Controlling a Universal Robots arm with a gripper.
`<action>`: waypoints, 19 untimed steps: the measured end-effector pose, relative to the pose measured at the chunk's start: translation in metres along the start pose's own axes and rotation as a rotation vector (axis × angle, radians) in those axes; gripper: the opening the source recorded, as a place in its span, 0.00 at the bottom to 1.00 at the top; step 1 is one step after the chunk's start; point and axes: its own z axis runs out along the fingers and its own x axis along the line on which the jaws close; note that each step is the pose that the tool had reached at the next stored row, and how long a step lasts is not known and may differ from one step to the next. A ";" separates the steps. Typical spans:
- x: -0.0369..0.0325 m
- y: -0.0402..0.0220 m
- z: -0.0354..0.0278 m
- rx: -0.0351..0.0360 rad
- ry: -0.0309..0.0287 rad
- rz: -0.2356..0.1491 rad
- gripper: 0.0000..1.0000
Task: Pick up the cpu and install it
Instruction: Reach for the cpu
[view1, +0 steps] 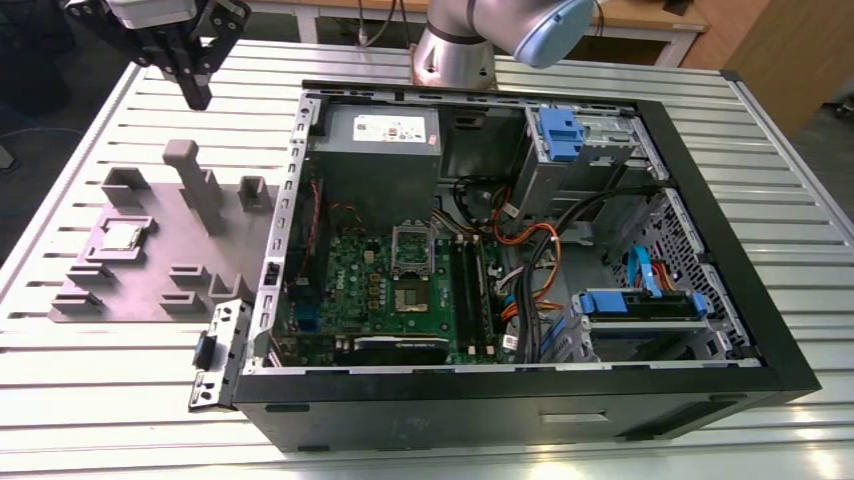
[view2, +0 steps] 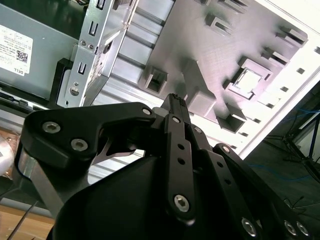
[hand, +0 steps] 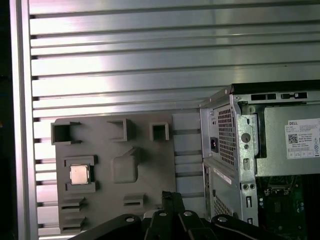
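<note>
**Gripper raised off the plate, cpu in its recess**

The arm (view1: 461, 45) stands at the far edge of the slatted table (view1: 787, 180), behind the open computer case (view1: 534, 250). Its upper links reach across toward the exterior view's left. There the gripper (view1: 198, 97) hangs in the air with its fingers pointing straight down, over the table's far corner on that side. The fingers are pressed together at their tips and nothing is between them; both wrist views show the same closed tip (view2: 175, 98) (hand: 171, 195).

The cpu (view1: 120, 237) lies flat in a square recess of the grey fixture plate (view1: 147, 300), silvery top up. It sits near the plate's edge farthest from the case, about halfway along that edge. The plate rests on the table just beside the case's wall. The gripper is well apart from the cpu, which appears in both wrist views (view2: 248, 80) (hand: 79, 174) untouched in its recess.
</note>
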 end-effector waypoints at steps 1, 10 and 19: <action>0.0001 0.0000 0.0000 0.0000 0.0001 0.000 0.11; 0.0024 -0.0002 0.0001 0.0000 0.0001 0.000 0.11; 0.0051 -0.0004 0.0002 0.0000 0.0000 0.000 0.11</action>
